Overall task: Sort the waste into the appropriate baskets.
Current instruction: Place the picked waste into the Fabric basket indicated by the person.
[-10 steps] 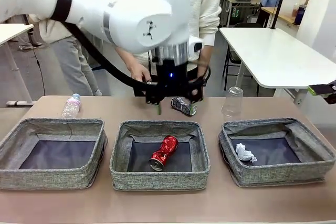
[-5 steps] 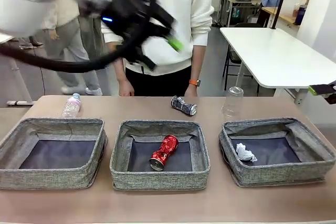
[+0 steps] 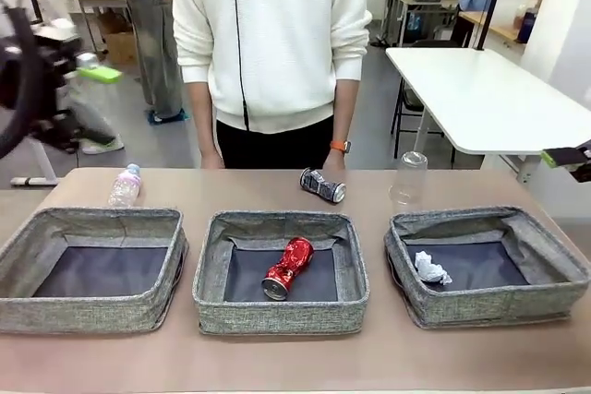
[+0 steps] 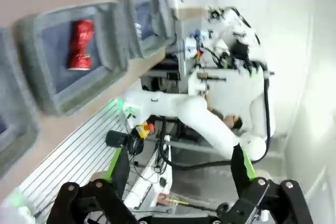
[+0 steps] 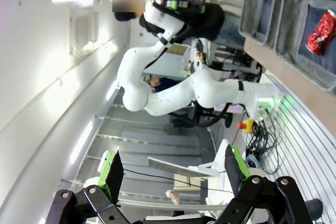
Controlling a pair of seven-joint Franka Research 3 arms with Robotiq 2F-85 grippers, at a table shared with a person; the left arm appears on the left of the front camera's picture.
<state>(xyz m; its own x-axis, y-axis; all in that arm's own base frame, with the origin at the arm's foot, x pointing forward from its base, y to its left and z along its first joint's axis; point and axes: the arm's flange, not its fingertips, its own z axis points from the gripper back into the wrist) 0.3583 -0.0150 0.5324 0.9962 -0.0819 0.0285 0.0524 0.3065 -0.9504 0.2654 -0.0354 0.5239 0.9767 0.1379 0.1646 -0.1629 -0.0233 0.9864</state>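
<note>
Two of five sorted: red can [image 3: 288, 268] lay in middle basket [image 3: 277, 220], paper wad [image 3: 430, 268] in right basket [image 3: 480, 217]. Left basket [image 3: 102, 215] held nothing. Bottle [image 3: 125, 185], printed can [image 3: 323, 185], cup [image 3: 409, 179] sat unsorted on far side of table [image 3: 295, 357]. Left gripper [image 4: 178, 156], right gripper [image 5: 172, 153]: both wide open, empty.

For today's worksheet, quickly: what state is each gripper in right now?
Left gripper: open, holding nothing.
Right gripper: open, holding nothing.

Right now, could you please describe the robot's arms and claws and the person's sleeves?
The left arm and right arm are glossy white with black cables. The left claw and right claw are black with green pads. The person wears white sleeves and an orange wristband.
</note>
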